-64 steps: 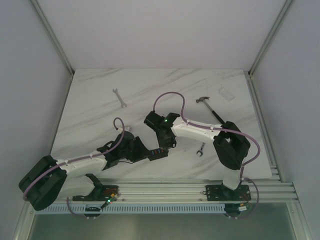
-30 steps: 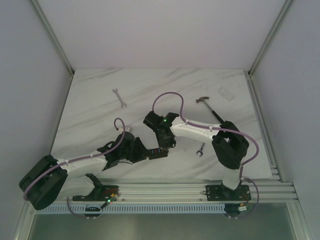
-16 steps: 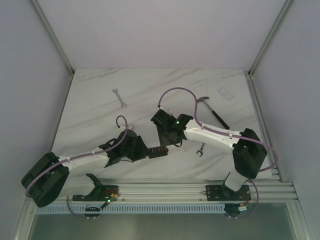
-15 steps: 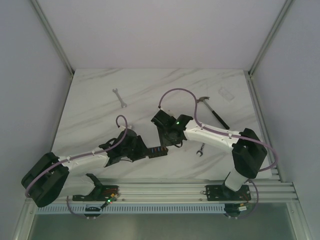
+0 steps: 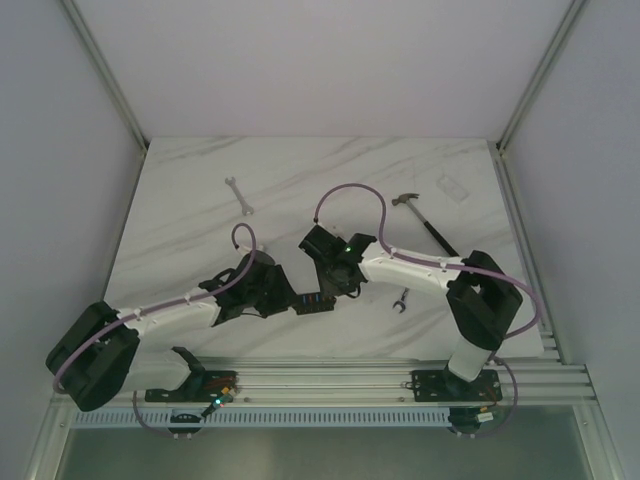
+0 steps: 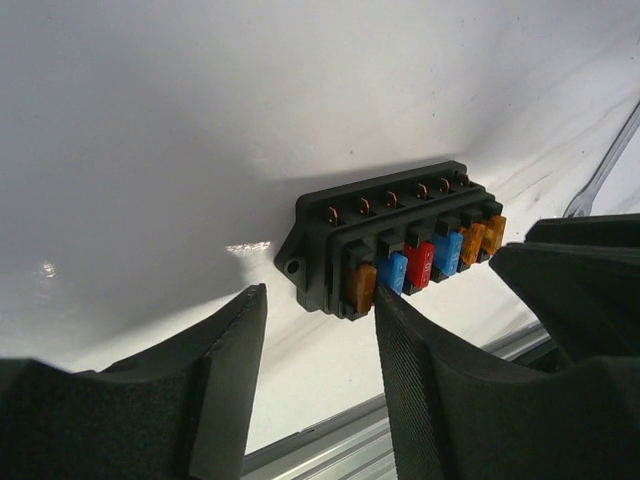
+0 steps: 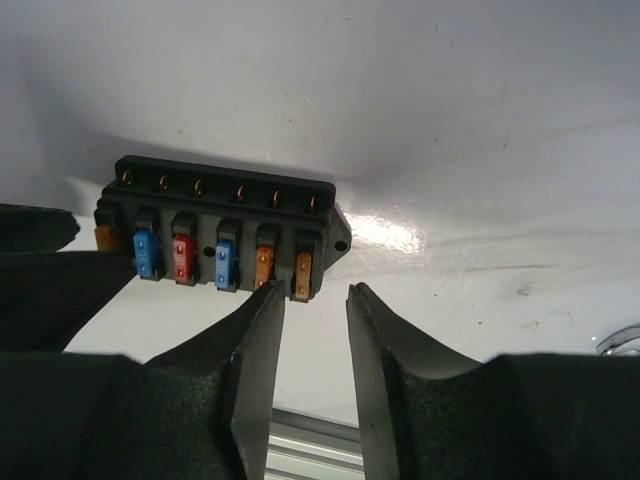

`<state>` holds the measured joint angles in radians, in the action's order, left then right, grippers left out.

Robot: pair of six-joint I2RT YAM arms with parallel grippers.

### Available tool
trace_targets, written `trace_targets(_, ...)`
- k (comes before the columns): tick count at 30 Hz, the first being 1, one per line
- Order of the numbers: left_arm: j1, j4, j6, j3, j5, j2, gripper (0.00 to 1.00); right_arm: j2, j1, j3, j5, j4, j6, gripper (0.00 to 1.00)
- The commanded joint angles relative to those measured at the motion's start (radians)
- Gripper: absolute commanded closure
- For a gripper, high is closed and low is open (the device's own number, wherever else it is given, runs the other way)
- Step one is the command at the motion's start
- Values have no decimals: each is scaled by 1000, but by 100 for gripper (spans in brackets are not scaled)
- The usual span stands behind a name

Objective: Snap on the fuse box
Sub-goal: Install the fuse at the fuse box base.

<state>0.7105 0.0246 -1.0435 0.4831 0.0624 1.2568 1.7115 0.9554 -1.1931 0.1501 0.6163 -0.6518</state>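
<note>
Flanking one fuse box (image 6: pixel 395 235) | six fuses (image 7: pixel 180 258) | left gripper (image 6: pixel 318 335) apart | right gripper (image 7: pixel 315 300) apart

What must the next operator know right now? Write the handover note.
Left end effector: open, holding nothing, at one end of the fuse box.
Right end effector: narrowly open, empty, at the other end.
The fuse box lies on the table between both arms, fuses exposed, no cover on it.
The clear plastic piece lies at the far right, untouched.
To do: nothing snapped on yet; likely fetch that piece and press it on.
</note>
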Motion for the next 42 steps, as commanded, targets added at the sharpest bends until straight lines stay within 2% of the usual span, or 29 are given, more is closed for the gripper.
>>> trace_targets(1, -5, 47, 20, 35, -10, -27, 41, 47, -3, -49, 26, 32, -24, 64)
trace_targets(6, -5, 50, 34, 53, 11, -8, 35, 71, -2, -71, 32, 51, -36, 73)
trace_targets(15, 18, 41, 43, 89, 31, 49, 33, 126, 3, -136, 44, 107, -58, 85)
trace_targets(21, 50, 33, 31, 92, 29, 87, 31, 141, 6, -150, 53, 141, -74, 87)
trace_targets(28, 67, 30, -5, 73, 11, 96, 31, 160, 9, -150, 39, 151, -73, 100)
trace_targets(42, 67, -8, -49, 37, -1, 102, 36, 290, 12, -5, 5, 148, -55, 100)
